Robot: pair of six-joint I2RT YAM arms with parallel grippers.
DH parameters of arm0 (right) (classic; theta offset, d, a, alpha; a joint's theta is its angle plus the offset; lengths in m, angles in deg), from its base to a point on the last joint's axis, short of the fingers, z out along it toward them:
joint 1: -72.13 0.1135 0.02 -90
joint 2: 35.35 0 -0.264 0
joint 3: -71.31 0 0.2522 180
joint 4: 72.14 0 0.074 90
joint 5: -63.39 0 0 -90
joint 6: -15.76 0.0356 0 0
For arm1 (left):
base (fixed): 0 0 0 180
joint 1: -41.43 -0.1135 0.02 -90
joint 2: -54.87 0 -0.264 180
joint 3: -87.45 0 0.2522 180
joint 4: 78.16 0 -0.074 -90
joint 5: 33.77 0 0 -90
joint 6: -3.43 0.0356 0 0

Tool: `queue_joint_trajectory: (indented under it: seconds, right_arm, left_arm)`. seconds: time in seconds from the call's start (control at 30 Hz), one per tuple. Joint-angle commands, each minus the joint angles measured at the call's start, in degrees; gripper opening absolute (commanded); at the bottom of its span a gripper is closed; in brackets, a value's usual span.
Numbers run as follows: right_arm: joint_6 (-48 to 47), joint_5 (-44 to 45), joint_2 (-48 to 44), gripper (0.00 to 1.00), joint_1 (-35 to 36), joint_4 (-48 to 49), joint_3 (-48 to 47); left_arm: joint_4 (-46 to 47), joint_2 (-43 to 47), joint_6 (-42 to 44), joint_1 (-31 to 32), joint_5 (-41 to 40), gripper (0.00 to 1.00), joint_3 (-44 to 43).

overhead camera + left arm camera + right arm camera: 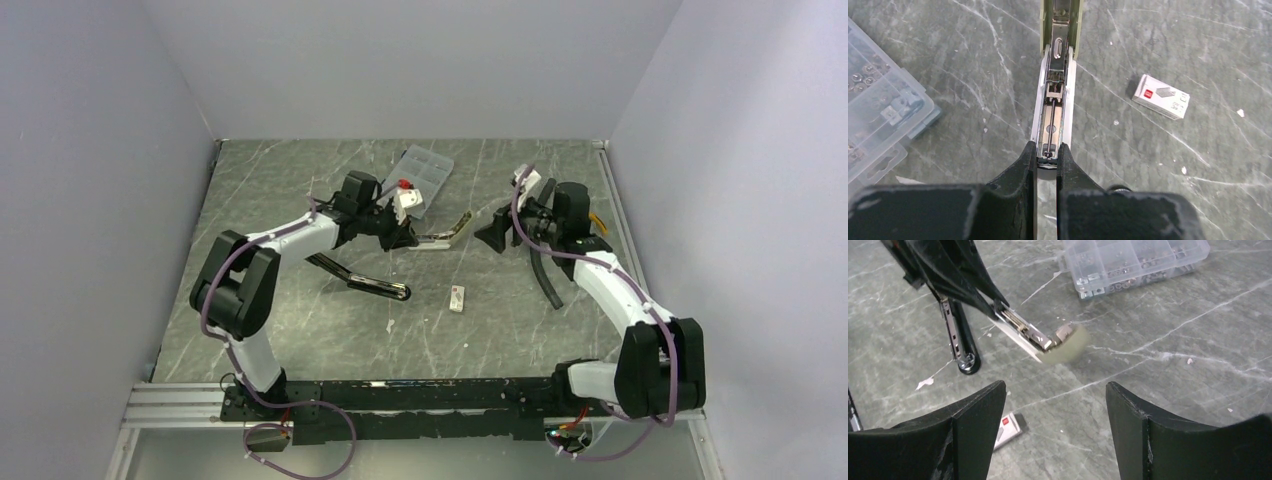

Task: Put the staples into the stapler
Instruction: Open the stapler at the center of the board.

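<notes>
Left gripper clamps the opened pale-green metal stapler, its magazine apparently empty; right gripper gapes empty, moving; white red-marked cardboard staple box awaits.

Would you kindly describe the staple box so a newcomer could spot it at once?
On the grey marbled table, look near its middle, closer to the near edge than the stapler in the left pincer. The staple box lies flat there alone: small, white, with a red mark, unlike the bigger clear case farther back.
</notes>
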Motion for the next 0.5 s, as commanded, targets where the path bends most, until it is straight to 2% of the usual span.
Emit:
queue_joint_trajectory:
  seconds: [0.0,0.07,0.2,0.47]
  right_arm:
    - [4.06,10.81,2.82,0.79,4.05,2.34,-4.65]
    - [4.6,13.79,4.45,0.8,5.73,2.1,-5.49]
    - [6.29,18.25,6.84,0.81,6.35,3.5,-5.9]
    - [4.79,21.19,11.38,0.77,7.21,1.67,-6.03]
  left_arm:
    - [11.38,-2.53,-3.8,1.8,-2.11,0.03,2.2]
    - [13.73,-4.24,-5.44,2.41,-2.78,0.03,2.39]
    - [12.45,-7.34,-5.54,3.99,-4.42,0.03,0.58]
    - [16.41,-8.37,-6.87,5.29,-7.07,0.03,2.28]
